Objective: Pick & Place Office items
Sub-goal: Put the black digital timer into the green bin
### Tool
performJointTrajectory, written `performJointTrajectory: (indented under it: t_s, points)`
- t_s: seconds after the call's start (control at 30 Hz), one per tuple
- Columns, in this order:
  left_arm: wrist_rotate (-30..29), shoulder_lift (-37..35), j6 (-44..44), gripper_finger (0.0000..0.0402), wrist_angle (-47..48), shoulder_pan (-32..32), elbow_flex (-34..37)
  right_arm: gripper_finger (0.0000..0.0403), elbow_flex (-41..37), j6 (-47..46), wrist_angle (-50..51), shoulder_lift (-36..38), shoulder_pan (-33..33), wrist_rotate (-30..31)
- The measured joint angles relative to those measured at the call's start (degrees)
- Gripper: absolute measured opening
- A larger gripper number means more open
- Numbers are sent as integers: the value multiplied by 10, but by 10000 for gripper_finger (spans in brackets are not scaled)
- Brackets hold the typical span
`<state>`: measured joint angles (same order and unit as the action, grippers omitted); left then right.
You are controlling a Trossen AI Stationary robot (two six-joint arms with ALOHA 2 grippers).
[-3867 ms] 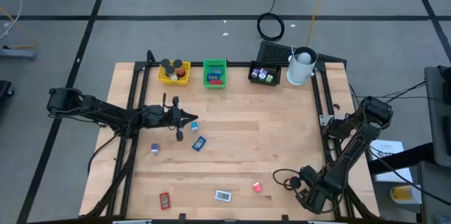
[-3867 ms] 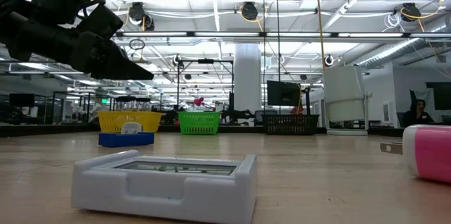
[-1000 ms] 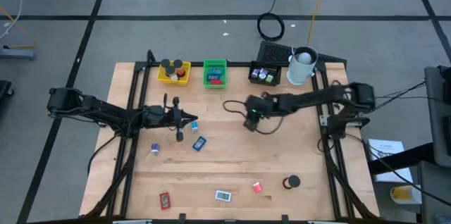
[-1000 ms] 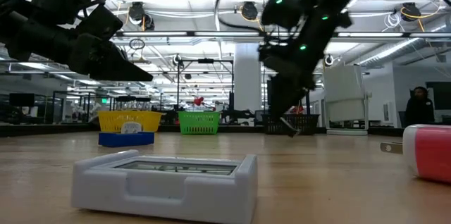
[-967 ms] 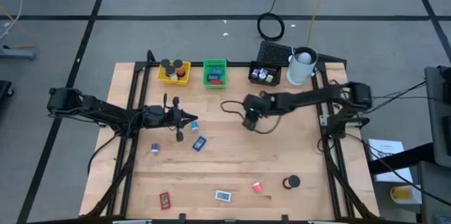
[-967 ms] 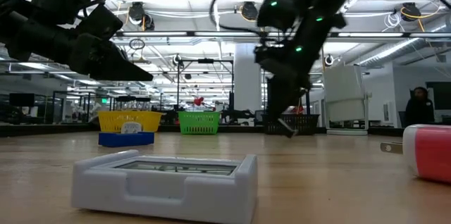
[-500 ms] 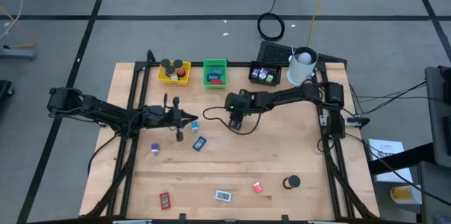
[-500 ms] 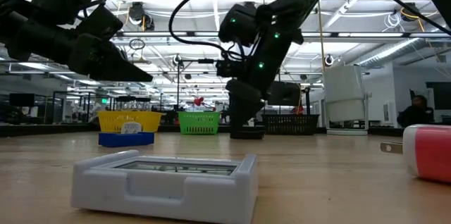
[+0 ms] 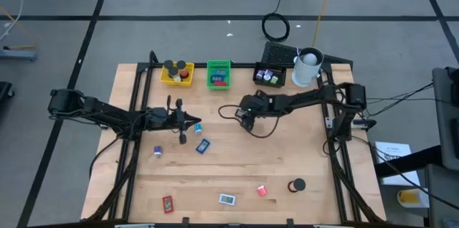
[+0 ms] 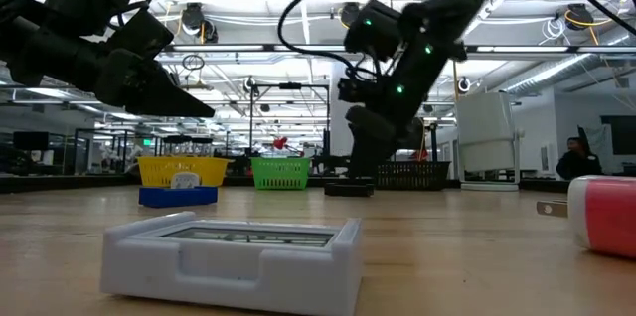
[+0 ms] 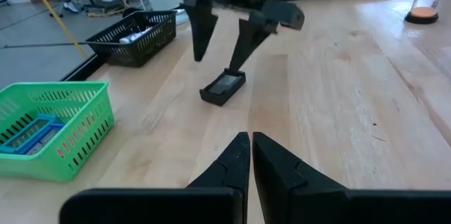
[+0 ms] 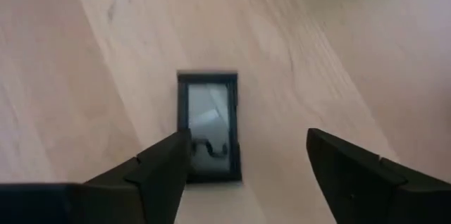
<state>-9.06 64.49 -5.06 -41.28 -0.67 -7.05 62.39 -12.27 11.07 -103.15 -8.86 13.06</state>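
Wooden worktop bears a black flat piece mid-table; right claw hangs spread above it, probably having let go. Left claw, pressed together, waits.

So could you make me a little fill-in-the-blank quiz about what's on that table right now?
1. The right pincer hangs with its fingers ____ just above a small black rectangular piece lying flat on the wood.
2. The left pincer has its fingers ____, holding nothing.
3. The basket between the yellow basket and the black basket is ____ in colour.
4. The white cup stands beside the ____ basket.

Missing words: open; shut; green; black
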Motion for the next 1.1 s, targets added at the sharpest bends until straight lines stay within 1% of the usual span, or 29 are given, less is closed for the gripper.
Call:
performJointTrajectory:
  t_s: [0.1,0.17,0.23,0.33,0.47,0.57,0.73,0.93,1.1]
  points:
    - [0,0,2,26,-3,0,0,277,-56,-7,-90,4,1,-21]
    - [0,0,0,26,0,0,0,272,-81,-8,-145,3,1,-31]
    - [0,0,-5,26,0,-1,1,264,-94,-8,-174,4,1,-30]
    - [-2,0,-4,26,-11,-11,3,246,-100,-7,-177,4,0,-28]
    - [2,0,-3,26,-73,-32,32,218,-100,-7,-187,-8,1,-29]
    - [15,1,11,26,-125,-51,65,206,-99,-8,-197,-23,1,-29]
    - [16,0,25,26,-129,-64,62,198,-99,-6,-222,-33,1,-40]
    - [17,0,22,26,-125,-64,63,148,-99,-5,-217,-33,0,-42]
    - [10,0,12,26,-124,-64,63,146,-99,-5,-212,-25,-1,-43]
